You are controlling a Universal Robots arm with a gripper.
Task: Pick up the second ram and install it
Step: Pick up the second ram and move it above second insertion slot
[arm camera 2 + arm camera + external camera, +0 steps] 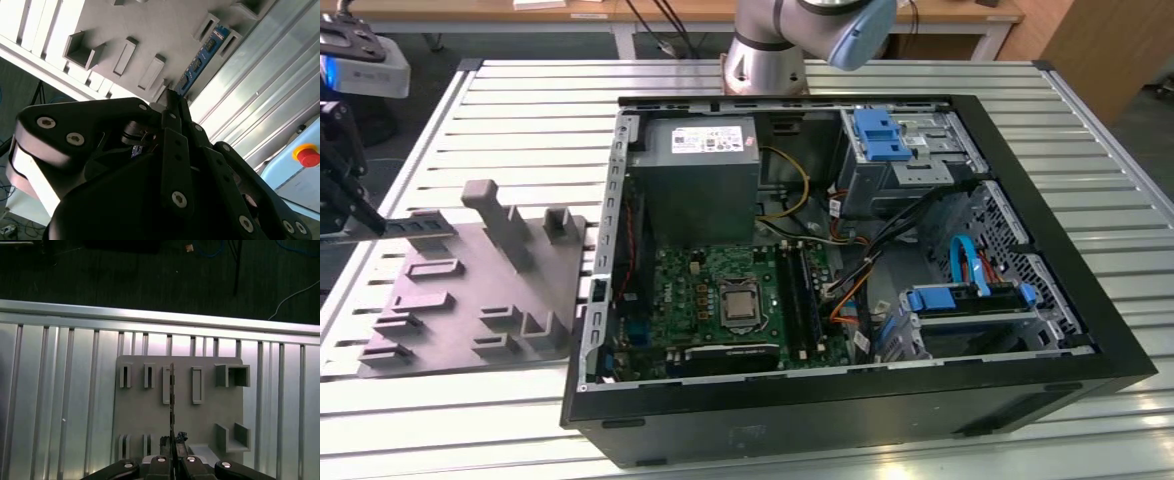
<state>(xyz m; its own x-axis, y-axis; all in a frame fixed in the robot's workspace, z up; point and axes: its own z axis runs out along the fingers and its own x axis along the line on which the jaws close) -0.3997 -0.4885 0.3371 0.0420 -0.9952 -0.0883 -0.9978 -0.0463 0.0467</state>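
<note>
One slatted table (pixel 520 110) carries one open computer case (pixel 854 420) and, at the exterior view's left, one grey slotted plate (pixel 454 290). Over it the gripper (pixel 173 444), fingers nearly closed, pinches the second ram (pixel 202 55) — one blue strip, on edge.

Both wrist views close above tray (pixel 200 425)

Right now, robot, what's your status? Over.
Gripper at one end of the second ram. Ram is held on edge above the gray holder tray. Nothing seen blocking it.
</note>
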